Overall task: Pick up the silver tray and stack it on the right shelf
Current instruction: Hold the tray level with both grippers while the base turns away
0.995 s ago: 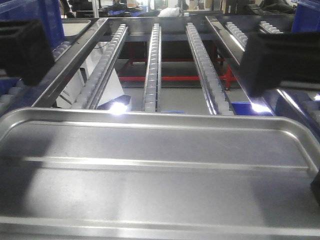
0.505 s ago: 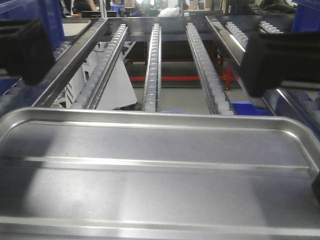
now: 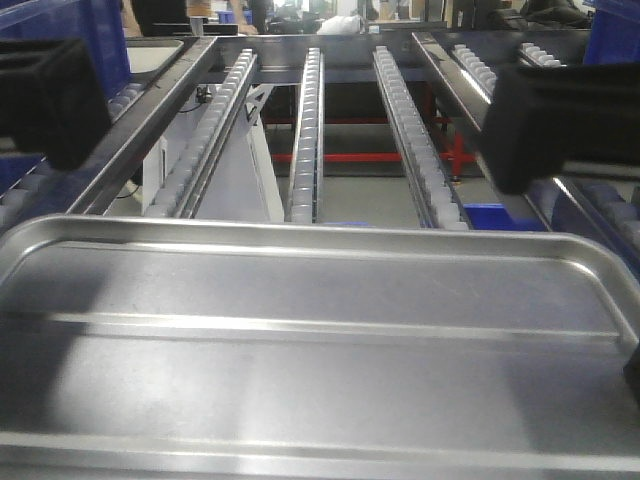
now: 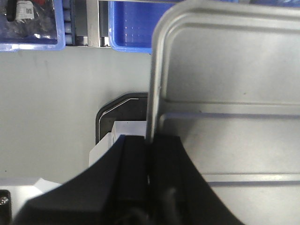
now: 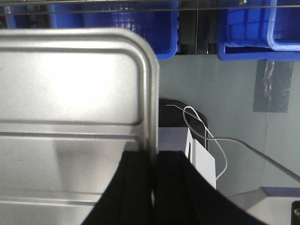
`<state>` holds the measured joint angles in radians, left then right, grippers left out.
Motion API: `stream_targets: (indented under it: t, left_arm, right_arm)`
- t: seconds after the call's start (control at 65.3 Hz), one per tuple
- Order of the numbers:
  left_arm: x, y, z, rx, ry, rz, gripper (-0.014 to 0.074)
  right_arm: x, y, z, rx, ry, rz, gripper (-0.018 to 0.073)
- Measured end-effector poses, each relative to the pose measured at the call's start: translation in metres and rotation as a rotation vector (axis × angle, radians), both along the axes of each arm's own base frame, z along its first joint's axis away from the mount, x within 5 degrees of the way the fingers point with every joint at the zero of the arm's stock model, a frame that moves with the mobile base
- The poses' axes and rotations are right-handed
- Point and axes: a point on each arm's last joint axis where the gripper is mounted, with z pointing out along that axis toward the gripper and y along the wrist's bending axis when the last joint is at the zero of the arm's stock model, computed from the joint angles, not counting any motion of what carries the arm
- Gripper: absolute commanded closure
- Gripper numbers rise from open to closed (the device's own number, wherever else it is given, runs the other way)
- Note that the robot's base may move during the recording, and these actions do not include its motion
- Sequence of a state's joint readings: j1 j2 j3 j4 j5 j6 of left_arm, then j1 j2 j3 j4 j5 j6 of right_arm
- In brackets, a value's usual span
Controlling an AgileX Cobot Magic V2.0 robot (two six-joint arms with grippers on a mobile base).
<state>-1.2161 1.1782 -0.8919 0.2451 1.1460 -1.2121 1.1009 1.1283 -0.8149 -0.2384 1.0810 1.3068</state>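
Steel, bright and ribbed: the silver tray (image 3: 320,340) fills the front view from 9 o'clock through 6 to 3, floor upward and level from side to side as far as can be judged. Beyond its far rim, toward 12 o'clock, the right shelf (image 3: 305,130) runs away in three rails of white rollers between steel side members. The shelf's front bar shows across the top of the wrist views; in the front view it is probably hidden behind the tray's rim.

The left gripper (image 4: 150,145) is clamped narrow on the tray's left short rim, one finger inside the rim and one outside. The right gripper (image 5: 153,159) holds the right short rim in the same manner. Below the tray both wrist views show grey floor (image 4: 51,93), with blue bins (image 4: 131,26) at 12 o'clock. No roller is seen under the tray. Judgement: the tray hangs in the air between the two arms, short of the shelf.

Step in hand: carry forward and set down on the rollers.

- Move both arms in step, since any difference would twist the thin rim out of a pinch grip.
- Lift the far rim clear of the shelf's front edge before advancing.
- Lower flat across all three rails.
- Release both sides together, and only once the weight rests, because sloping rollers may let the tray run.
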Motion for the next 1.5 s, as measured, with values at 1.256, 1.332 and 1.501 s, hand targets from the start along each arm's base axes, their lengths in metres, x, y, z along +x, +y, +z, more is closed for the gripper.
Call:
stream_targets:
  t: [1.256,1.332,1.501]
  left_arm:
    - [-0.0002,-0.0014,0.0003,-0.012,0.001,-0.004,0.0689]
    - [-0.0003,-0.0014,0.0003,-0.012,0.002,-0.004,0.0689]
    - [-0.0004,-0.0016,0.0003,-0.015,0.003,-0.004,0.0689]
  right_arm:
    - [-0.0007,-0.0019,-0.0005,-0.021,0.009,-0.005,0.0481]
    - [-0.0008,-0.0021,-0.0005,-0.022,0.010,-0.006,0.0481]
    - [-0.0008,-0.0021,-0.0005,-0.023,0.010,-0.006,0.0481]
